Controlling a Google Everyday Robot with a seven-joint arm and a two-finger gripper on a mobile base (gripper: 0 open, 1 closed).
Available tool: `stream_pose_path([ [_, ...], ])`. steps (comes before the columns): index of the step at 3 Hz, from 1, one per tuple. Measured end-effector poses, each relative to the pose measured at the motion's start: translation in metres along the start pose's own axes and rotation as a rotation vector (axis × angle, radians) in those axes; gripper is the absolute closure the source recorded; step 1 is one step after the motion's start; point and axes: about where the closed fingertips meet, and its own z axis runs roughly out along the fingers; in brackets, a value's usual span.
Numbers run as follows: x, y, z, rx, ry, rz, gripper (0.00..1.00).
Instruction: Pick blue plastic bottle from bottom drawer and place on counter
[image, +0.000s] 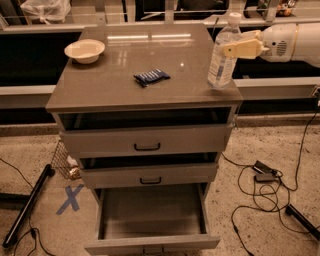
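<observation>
Clasping bottle (219, 70) — end effector (226, 49), at counter (125, 90) edge

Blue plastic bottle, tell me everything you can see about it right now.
The blue plastic bottle is clear, faintly bluish plastic with a white screw cap and a pale label band. It is upright at the right edge of the counter, its base on or just above the surface; I cannot tell which. The gripper reaches in from the right, its cream jaws closed across the bottle's upper body.
</observation>
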Motion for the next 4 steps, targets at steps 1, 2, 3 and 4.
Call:
stream_pose_path([
  [1, 0.011, -0.005, 0.013, 0.027, 0.002, -0.022, 0.74],
  [2, 0.027, -0.006, 0.017, 0.044, 0.005, -0.017, 0.5],
  [3, 0.028, -0.005, 0.021, 0.038, 0.006, -0.015, 0.27],
  [4, 0.029, -0.004, 0.026, 0.03, 0.007, -0.014, 0.0],
])
